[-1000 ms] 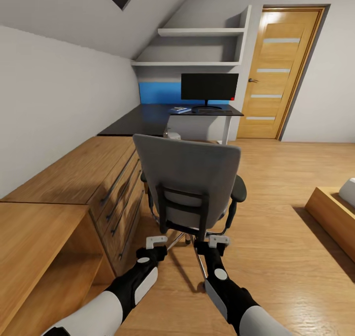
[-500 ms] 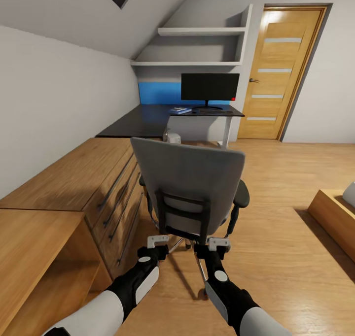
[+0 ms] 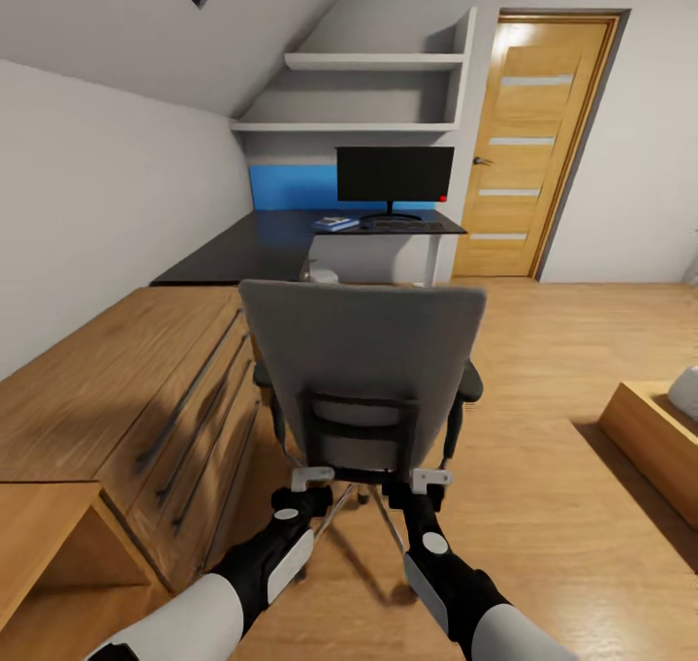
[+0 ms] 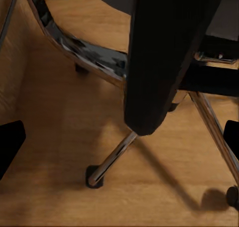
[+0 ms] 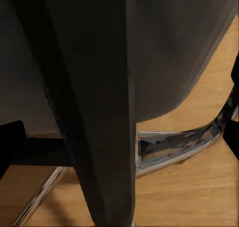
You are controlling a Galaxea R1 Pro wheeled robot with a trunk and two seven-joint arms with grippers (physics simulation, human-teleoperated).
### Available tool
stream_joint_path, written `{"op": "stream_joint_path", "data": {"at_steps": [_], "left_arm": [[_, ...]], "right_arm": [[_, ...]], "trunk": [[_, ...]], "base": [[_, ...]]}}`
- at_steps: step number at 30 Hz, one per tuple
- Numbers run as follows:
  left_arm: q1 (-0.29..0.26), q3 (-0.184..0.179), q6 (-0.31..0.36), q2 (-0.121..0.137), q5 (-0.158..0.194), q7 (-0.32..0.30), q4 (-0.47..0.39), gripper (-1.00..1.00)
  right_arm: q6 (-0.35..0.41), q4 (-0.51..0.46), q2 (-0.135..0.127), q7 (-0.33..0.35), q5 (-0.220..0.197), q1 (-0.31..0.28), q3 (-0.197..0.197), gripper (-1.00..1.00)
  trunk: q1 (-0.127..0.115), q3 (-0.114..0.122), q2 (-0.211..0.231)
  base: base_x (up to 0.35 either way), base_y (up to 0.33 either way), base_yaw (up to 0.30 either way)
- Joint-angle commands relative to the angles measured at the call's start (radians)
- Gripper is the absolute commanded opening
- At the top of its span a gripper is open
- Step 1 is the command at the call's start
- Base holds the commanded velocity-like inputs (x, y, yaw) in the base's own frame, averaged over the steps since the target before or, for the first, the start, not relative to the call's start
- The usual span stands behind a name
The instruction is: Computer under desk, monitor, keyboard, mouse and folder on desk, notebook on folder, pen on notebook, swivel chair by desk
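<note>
two hands at the chair's back

both hands are low behind the chair (image 3: 364,370), which stands in the near middle of the room with its grey back toward the camera. the left hand (image 3: 308,479) and right hand (image 3: 428,477) sit at the bottom edge of the backrest frame; in the wrist views their dark fingertips (image 4: 10,144) stand wide apart with the black back post between them, so both look open, clamped on nothing. the chrome star base (image 4: 112,159) shows over the wood floor (image 3: 543,506).

far off, the surface (image 3: 262,244) runs along the left wall and turns right. on it stand the monitor (image 3: 395,174), the keyboard (image 3: 407,225) in front of it, and the folder (image 3: 334,223) just left of the keyboard. the computer (image 3: 320,275) stands on the floor beneath. a wooden dresser (image 3: 126,390) lines the near left, a door (image 3: 519,147) the far right.
</note>
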Motion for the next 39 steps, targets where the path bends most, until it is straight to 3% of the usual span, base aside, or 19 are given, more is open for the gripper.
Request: {"op": "stream_joint_path", "data": {"at_steps": [1, 12, 39], "left_arm": [[0.0, -0.009, 0.004, 0.001, 0.006, 0.01, -0.002, 1.0], [-0.001, -0.009, 0.0, 0.003, 0.007, 0.015, 0.002, 1.0], [0.0, -0.009, 0.0, 0.002, 0.007, 0.015, 0.003, 1.0]], "right_arm": [[-0.005, 0.0, -0.001, -0.005, -0.006, -0.002, 0.009, 1.0], [-0.003, 0.011, -0.002, -0.005, -0.007, -0.002, 0.008, 1.0], [-0.003, 0.026, -0.002, -0.005, -0.007, -0.002, 0.008, 1.0]], "trunk": [[0.0, 0.0, 0.0], [0.0, 0.008, 0.0], [0.0, 0.008, 0.0]], "base": [[0.317, -0.005, -0.163], [0.312, -0.028, -0.11], [0.263, -0.214, -0.077]]}}
